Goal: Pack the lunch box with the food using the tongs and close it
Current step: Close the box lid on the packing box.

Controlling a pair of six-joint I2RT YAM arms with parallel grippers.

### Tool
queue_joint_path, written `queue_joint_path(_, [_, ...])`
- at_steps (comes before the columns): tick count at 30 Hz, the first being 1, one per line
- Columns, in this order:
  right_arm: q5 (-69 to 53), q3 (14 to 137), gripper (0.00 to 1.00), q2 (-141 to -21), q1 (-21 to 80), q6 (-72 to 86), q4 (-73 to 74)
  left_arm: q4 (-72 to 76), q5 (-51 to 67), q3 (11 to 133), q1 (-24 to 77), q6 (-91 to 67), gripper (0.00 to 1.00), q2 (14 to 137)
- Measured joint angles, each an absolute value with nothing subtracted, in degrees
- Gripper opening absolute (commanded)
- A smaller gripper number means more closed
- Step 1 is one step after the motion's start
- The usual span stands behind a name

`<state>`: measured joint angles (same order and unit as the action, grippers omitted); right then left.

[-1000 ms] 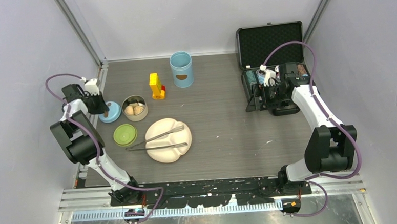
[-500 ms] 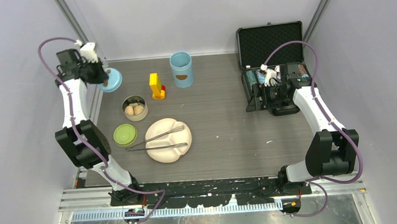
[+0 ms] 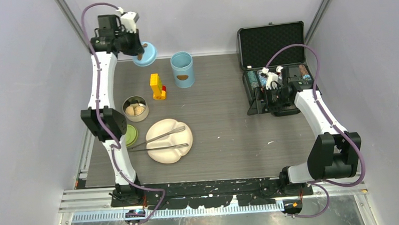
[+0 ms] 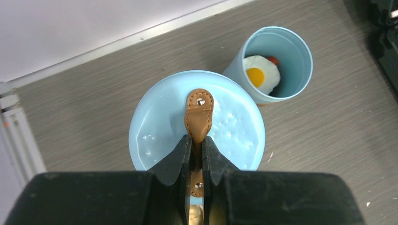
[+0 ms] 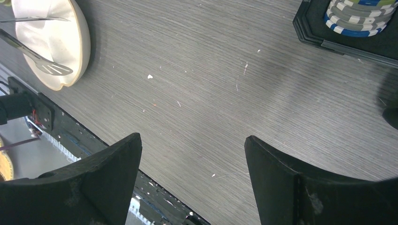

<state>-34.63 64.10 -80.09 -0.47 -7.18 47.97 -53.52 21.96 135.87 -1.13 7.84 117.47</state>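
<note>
Grey wood-grain tabletop, pale walls on three sides. The blue lid point(image 4: 155, 126) has left the table: a second ago it lay at the left edge beside the steel bowl point(image 3: 135, 108); now it hangs in the upper left of the overhead view, just left of the light-blue canister point(image 3: 182, 69). The left gripper point(image 4: 197, 143) is pressed together on the lid's brown handle point(image 4: 199, 112), a stitched leather-like strap with metal rivets. The lid looks like smooth, glossy plastic, round and slightly dished.

The canister stands upright and open, a thin-walled cylinder holding a fried egg point(image 4: 261, 75) and something red behind it. Closing seems to be starting, yet the steel bowl, with beige and brown pieces inside, sits outside, and its green lid point(image 3: 131, 134) lies apart, partly behind the left arm.

Thin silver tongs point(image 3: 157, 140) rest across the cream divided plate point(image 3: 163, 153), which appears empty of food. A yellow toy block point(image 3: 157, 87) stands between bowl and canister. The right gripper point(image 5: 192, 150) hovers spread wide and empty near the black foam-lined case point(image 3: 271, 41).
</note>
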Motion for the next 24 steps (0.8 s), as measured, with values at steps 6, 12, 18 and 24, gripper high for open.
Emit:
queue_joint_path(6, [-34.59,63.77,0.85,-79.85,-0.47,-7.18,47.66,-54.74,21.67,141.32,4.49,6.39,0.0,124.7])
queue_joint_path(12, [-34.57,63.68,0.85,-79.48,-0.47,-7.18,47.57,-53.23,21.85,145.73,8.6,4.91,0.0,130.34])
queue_joint_path(18, [-34.5,63.46,0.85,-79.48,-0.47,-7.2,47.51,-50.59,21.28,146.98,11.99,4.95,0.0,133.93])
queue_joint_path(24, [-34.13,63.09,0.85,-79.48,-0.47,-7.2,47.35,-47.83,20.51,148.22,13.91,5.13,0.0,137.23])
